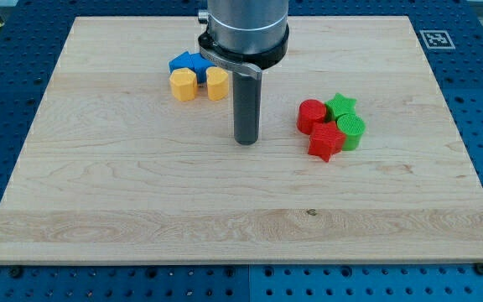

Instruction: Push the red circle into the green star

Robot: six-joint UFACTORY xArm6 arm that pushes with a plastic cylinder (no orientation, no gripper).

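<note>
Two tight clusters on the board: red circle already touches the green star. My tip, gripperless, sits to their left, well apart.

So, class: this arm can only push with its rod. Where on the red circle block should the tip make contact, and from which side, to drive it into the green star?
Contact the red circle block on its rounded wall facing the view's left, pushing rightward and slightly up toward the green star block. My tip is already apart on that side. Stay centred, probably, since a round wall slips off-line and the red star block sits close below.
</note>
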